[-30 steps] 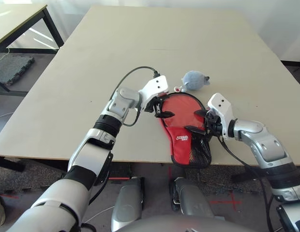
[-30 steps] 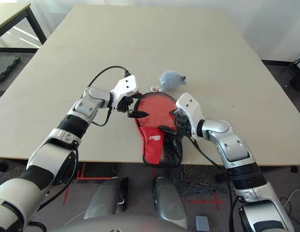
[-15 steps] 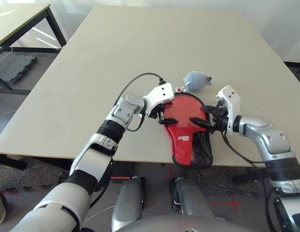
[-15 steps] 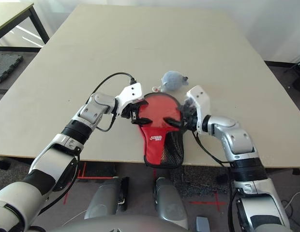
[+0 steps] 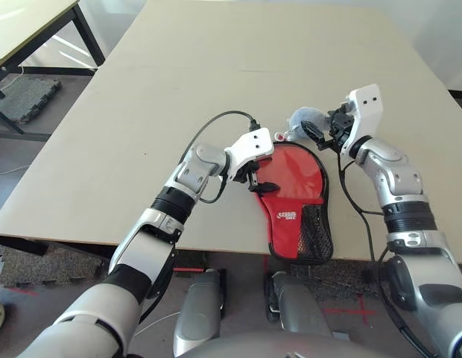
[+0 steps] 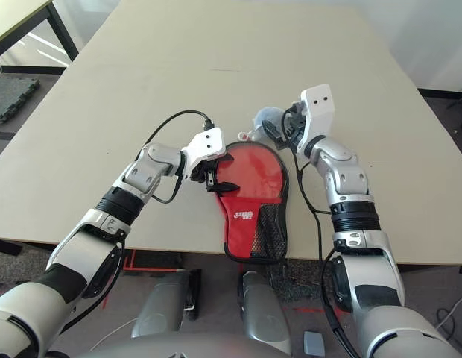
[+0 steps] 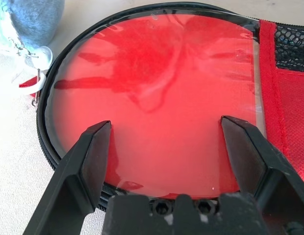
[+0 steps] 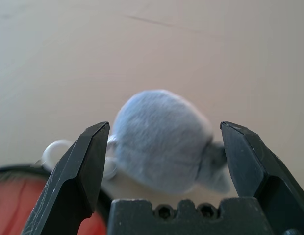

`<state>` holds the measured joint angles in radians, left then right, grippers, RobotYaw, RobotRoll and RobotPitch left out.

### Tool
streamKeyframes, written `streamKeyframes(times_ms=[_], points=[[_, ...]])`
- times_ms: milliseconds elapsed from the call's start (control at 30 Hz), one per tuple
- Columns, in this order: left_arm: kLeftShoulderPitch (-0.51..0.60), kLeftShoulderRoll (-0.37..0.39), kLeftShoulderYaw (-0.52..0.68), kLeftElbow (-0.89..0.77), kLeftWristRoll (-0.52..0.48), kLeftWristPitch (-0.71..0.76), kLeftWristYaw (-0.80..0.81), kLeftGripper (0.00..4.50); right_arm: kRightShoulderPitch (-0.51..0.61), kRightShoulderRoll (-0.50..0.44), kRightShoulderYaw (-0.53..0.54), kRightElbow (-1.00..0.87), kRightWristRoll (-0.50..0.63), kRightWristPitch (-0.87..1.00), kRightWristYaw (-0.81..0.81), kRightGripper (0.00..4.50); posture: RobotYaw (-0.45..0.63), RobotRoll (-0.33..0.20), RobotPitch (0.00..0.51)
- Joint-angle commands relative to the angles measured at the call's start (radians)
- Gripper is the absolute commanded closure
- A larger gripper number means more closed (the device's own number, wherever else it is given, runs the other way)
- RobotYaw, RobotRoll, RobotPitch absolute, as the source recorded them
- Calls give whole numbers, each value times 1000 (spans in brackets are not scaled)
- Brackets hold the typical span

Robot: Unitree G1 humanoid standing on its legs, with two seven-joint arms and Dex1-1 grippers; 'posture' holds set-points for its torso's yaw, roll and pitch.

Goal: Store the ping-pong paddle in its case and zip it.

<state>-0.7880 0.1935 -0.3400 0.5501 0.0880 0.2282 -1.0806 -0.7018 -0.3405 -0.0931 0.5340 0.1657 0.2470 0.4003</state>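
Note:
The red case (image 5: 294,195) lies flat near the table's front edge, round end away from me and black mesh pocket (image 5: 313,227) toward me. Its glossy red front (image 7: 157,93) has a black zip rim. The ping-pong paddle is hidden; I cannot tell whether it is inside. My left gripper (image 5: 255,183) stands open at the left rim of the case's round end, with one finger (image 7: 88,161) over the rim and nothing held. My right gripper (image 5: 320,131) is open and raised off the case, hovering just above the grey plush toy.
The small grey-blue plush toy with a white ring (image 7: 37,63) sits just beyond the case's round end. The beige table (image 5: 216,74) stretches wide behind it. Another table (image 5: 26,19) stands off to the far left. The case's narrow end reaches the table's front edge.
My right gripper has lifted off the case's right side and swung back to the grey plush toy. My left gripper has stayed at the case's left rim. The camera has tilted.

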Motion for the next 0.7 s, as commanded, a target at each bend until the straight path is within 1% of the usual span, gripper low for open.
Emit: streamKeyframes(times_ms=[33, 267, 367, 433, 533, 633, 700], points=[[44, 11, -50, 19, 26, 34, -4, 24, -28, 13, -7, 85, -18, -50, -24, 0, 69, 0, 143], [54, 11, -56, -3, 21, 49, -4, 24, -83, 41, -8, 238, -26, -91, -50, 0, 72, 0, 143], [56, 13, -57, -6, 20, 50, -4, 0, -99, 49, -16, 275, -17, -95, -49, 477, 72, 0, 143], [57, 13, -58, -7, 19, 52, -4, 0, -108, 51, -17, 294, -15, -98, -46, 1111, 71, 0, 142], [60, 11, -61, -11, 19, 54, -5, 0, -122, 46, -23, 317, -12, -108, -46, 2257, 73, 0, 142], [68, 9, -67, -24, 18, 61, -6, 0, -146, 22, -41, 350, -8, -133, -53, 3349, 72, 0, 142], [73, 7, -72, -32, 16, 65, -6, 0, -158, -1, -47, 375, -12, -149, -53, 3994, 71, 0, 142]])
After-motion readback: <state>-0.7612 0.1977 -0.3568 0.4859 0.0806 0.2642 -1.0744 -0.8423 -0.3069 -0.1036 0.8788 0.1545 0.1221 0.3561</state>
